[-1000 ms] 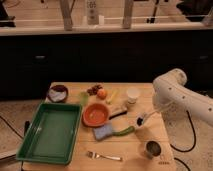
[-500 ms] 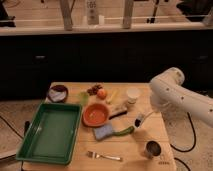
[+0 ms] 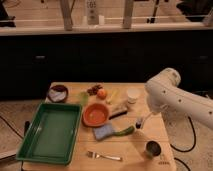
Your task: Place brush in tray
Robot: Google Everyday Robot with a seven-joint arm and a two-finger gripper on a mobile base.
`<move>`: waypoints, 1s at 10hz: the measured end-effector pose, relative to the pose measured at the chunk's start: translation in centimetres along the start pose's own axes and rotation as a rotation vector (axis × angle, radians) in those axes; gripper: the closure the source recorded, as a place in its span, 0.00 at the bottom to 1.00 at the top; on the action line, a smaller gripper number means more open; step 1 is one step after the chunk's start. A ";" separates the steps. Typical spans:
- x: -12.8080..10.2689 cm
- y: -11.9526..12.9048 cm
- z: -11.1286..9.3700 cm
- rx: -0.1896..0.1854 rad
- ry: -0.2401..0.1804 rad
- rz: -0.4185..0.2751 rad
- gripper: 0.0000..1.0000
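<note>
While claw (image 3: 139,123) hovers pinched shut near green vegetable (image 3: 123,132) — brush (image 3: 120,110): slim white handle, dark head.

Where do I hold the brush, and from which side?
By the handle, from above: the brush is already pinched in the shut gripper, slim and straight, so the jaws can span it.

Hand (image 3: 139,123) right of orange bowl (image 3: 95,114) — bowl stands between hand, tray (image 3: 50,131).
</note>
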 end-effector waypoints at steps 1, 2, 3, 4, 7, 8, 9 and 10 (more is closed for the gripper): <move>-0.5 0.0 -0.1 -0.003 0.002 -0.009 0.99; -1.1 0.1 -0.2 -0.005 0.005 -0.021 0.99; -1.6 0.1 -0.3 -0.008 0.008 -0.033 0.99; -1.9 0.0 -0.4 -0.008 0.011 -0.039 0.99; -3.2 0.1 -0.4 -0.013 0.019 -0.074 0.99; -3.8 0.2 -0.4 -0.015 0.020 -0.087 0.99; -4.1 0.3 -0.4 -0.016 0.022 -0.093 0.99; -4.4 0.2 -0.5 -0.015 0.024 -0.105 0.99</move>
